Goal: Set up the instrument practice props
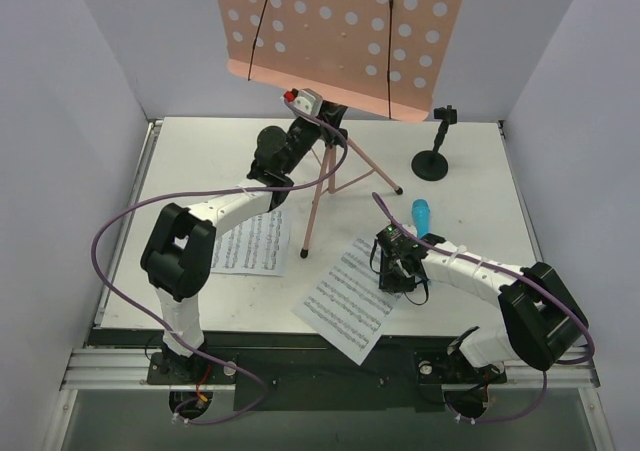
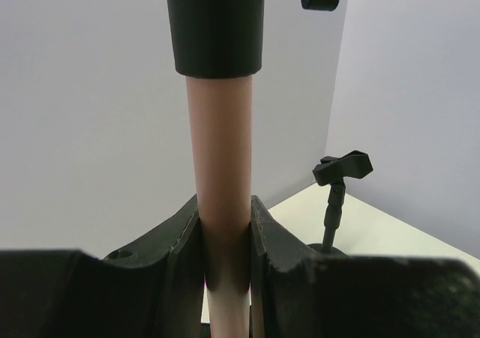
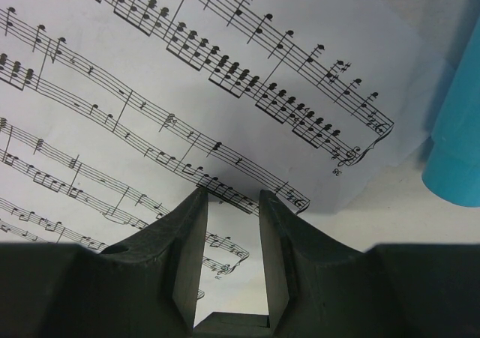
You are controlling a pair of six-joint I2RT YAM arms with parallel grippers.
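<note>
The pink perforated music stand (image 1: 340,31) rises at the back on thin tripod legs (image 1: 312,196). My left gripper (image 1: 322,129) is shut on its pink pole (image 2: 219,151), just under a black collar (image 2: 215,23). One sheet-music page (image 1: 250,243) lies flat beneath the left arm. The second page (image 1: 345,296) lies at the front middle, and my right gripper (image 1: 397,271) hovers mostly shut over its right part (image 3: 187,91), nothing between the fingers. The blue microphone (image 1: 421,215) lies just behind that gripper, seen as a blue edge (image 3: 457,143). The black round-based mic stand (image 1: 432,161) stands upright at the back right.
White walls close in the table (image 1: 480,201) on the left, back and right. The mic stand (image 2: 337,195) shows to the right of the pole in the left wrist view. The second page's near corner overhangs the table's front edge. Purple cables loop beside both arms.
</note>
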